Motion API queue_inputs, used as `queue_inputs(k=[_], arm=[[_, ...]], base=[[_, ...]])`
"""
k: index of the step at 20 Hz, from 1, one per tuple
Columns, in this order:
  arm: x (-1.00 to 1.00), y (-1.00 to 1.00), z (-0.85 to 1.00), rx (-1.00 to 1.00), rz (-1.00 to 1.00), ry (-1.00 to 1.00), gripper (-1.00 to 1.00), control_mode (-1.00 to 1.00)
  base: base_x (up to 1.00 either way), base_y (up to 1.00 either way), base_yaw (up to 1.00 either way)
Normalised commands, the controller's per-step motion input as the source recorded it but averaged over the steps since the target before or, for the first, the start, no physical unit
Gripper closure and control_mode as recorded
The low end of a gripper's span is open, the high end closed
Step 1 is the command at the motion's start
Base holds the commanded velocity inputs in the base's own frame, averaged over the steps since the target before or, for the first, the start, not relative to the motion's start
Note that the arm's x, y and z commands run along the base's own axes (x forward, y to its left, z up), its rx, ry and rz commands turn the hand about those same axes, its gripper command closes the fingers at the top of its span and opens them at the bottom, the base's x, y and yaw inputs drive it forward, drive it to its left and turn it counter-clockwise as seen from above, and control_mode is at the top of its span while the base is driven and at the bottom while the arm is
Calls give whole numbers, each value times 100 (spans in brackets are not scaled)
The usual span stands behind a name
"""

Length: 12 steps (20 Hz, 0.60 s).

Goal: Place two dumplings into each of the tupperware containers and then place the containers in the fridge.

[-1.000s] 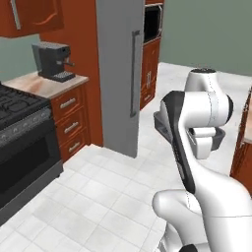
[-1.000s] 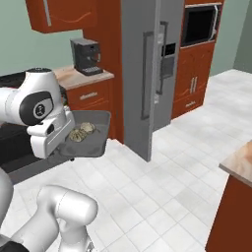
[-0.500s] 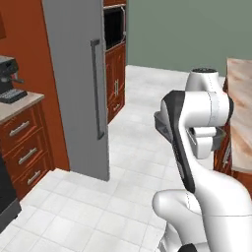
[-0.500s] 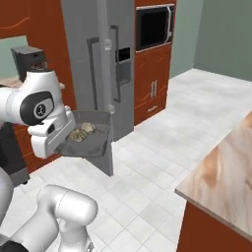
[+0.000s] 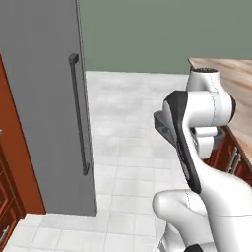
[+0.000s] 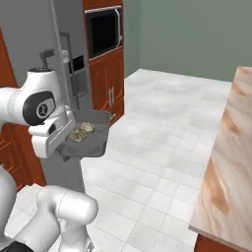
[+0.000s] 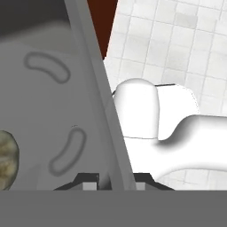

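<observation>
My gripper (image 7: 116,179) is shut on the rim of the dark grey rectangular tupperware container (image 6: 93,140), holding it level in the air at chest height. Two pale tan dumplings (image 6: 81,132) lie inside it. In the hand view the container's wall (image 7: 99,102) runs up between my fingertips, and one dumpling (image 7: 6,159) shows at the left edge. From the left base view just a corner of the container (image 5: 162,125) peeks out behind my arm. The tall grey fridge (image 5: 44,98) stands close on the left, with its long handle (image 5: 81,115) and dark dispenser panel (image 6: 78,74).
A wooden-topped island counter (image 6: 226,162) runs along the right. A black built-in microwave (image 6: 103,32) sits in red-brown cabinets (image 6: 108,86) beyond the fridge. White tiled floor (image 6: 162,123) stretches between the fridge and the island.
The whole scene has swung across both base views, so the base has moved: the stove and coffee machine have left the picture and the fridge is nearer. The container stays in my grip.
</observation>
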Motion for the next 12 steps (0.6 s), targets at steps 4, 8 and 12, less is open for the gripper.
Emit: queue_inputs(k=[4, 8, 12], arm=[[0, 0, 0, 0, 0, 0, 100, 100], [0, 0, 0, 0, 0, 0, 100, 100], [0, 0, 0, 0, 0, 0, 100, 100]], base=[[100, 4, -30], [100, -74, 4], [99, -88, 35]])
